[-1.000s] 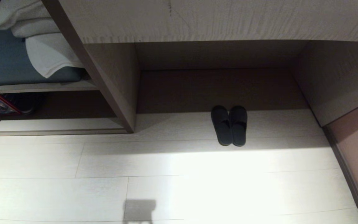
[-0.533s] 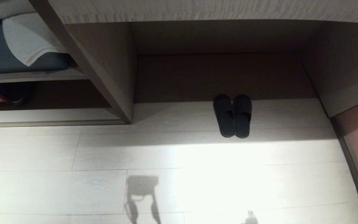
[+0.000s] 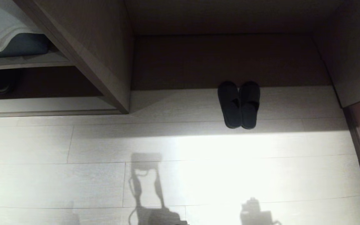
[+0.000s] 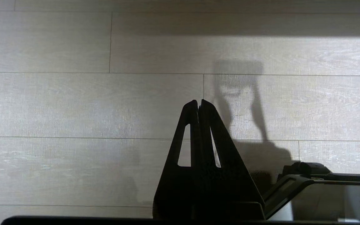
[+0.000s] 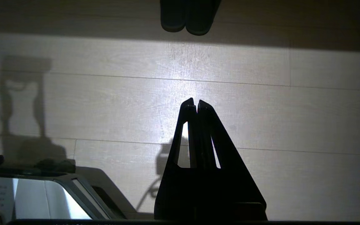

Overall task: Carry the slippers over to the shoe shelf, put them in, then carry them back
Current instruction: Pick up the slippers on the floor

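Two slippers (image 3: 238, 104) side by side on the pale plank floor (image 3: 198, 175), touching each other along the inner edges, toes toward the dark back wall of the wide recess (image 3: 227, 59) under the wood-grain unit, heels toward the bright patch of light. Near-black in the shadow of the unit, just inside the shadow edge, right of the middle in the head view. To the left, behind a slanted upright panel (image 3: 105, 78), a low open compartment with a pale base board (image 3: 42, 104): the shoe shelf, well apart from the slippers, with some dark object at its far left end, too dark to identify. Above it a taller shelf with a blue cushion (image 3: 20, 47) and a white cloth (image 3: 2, 28) draped over it. On the floor near the bottom of the head view, only shadows of the robot. Left gripper (image 4: 198, 103) above bare floor planks, fingers pressed together at the tips, grasping nothing. Right gripper (image 5: 195, 102) also clenched tip to tip and empty, above the lit floor, with the heels of the slippers (image 5: 187, 18) visible beyond it, well apart from the fingertips. Neither gripper visible in the head view.
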Available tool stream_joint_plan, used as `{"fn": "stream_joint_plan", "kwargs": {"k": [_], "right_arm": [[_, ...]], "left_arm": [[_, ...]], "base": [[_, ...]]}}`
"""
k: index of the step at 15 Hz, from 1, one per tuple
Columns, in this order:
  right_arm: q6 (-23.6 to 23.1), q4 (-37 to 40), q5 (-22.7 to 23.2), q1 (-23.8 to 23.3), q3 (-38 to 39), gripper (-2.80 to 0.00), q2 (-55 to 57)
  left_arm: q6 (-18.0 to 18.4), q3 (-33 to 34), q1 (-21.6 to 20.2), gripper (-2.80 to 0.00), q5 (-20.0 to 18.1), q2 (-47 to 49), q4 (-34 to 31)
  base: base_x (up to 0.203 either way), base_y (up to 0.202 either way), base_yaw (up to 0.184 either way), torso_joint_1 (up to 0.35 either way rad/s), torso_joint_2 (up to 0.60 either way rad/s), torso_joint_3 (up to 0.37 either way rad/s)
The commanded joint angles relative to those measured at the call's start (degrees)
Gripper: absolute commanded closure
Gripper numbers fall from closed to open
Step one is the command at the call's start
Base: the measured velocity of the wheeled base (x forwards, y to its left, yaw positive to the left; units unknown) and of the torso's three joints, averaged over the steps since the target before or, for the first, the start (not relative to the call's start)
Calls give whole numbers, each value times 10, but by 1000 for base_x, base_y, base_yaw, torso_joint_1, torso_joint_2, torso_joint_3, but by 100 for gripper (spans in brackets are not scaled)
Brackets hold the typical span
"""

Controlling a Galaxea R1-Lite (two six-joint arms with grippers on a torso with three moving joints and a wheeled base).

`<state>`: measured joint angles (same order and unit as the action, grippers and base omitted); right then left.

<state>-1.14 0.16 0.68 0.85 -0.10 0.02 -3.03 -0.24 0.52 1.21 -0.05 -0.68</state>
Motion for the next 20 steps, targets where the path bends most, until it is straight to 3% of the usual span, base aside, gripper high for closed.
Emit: {"fn": "stream_joint_plan", "kwargs": {"k": [1, 20], "right_arm": [[-1, 0, 0, 0, 0, 0, -1], [-1, 0, 0, 0, 0, 0, -1]], "left_arm": [[0, 0, 0, 0, 0, 0, 0], [0, 1, 0, 0, 0, 0, 0]], "base": [[0, 0, 0, 2, 4, -195], [0, 0, 0, 3, 2, -197]]}}
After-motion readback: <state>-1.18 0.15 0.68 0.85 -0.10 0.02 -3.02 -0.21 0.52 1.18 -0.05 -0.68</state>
